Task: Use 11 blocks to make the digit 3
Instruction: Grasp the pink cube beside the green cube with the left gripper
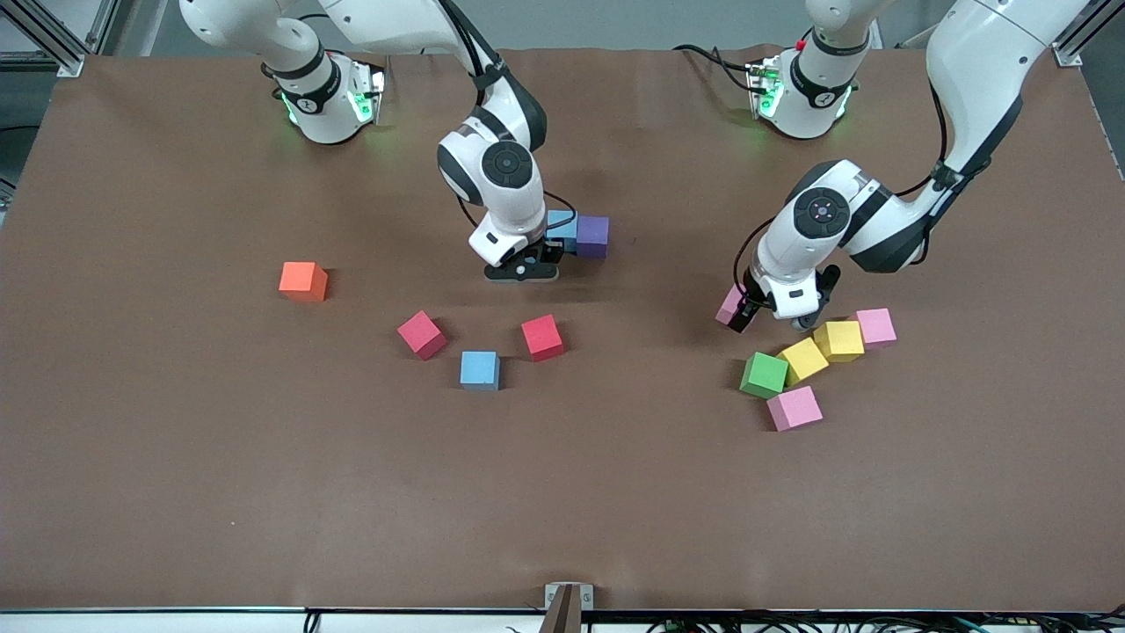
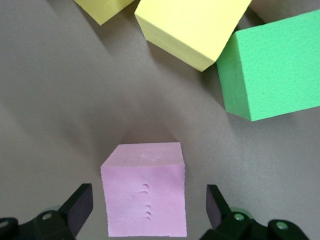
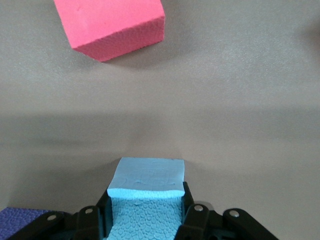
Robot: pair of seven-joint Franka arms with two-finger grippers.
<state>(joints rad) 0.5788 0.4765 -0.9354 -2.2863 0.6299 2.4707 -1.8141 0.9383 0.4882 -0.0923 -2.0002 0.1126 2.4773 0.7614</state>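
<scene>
Right arm: bent low at table centre, right gripper [image 1: 525,264] clamped on a light blue cube [image 3: 147,200], beside a purple cube [image 1: 592,236]. Left arm: elbow raised, left gripper [image 1: 773,315] down with jaws spread around a pink cube [image 2: 145,196], not gripping. Nearby cluster: green cube [image 1: 763,374], two yellow, two pink. Two red, one blue and an orange cube [image 1: 302,280] lie scattered. Brown table [image 1: 176,483].

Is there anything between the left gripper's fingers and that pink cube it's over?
Nothing visible. The left gripper is open with the pink cube sitting between its fingers, bare gaps on both sides. The green cube and yellow cube lie clear of it on the table.
</scene>
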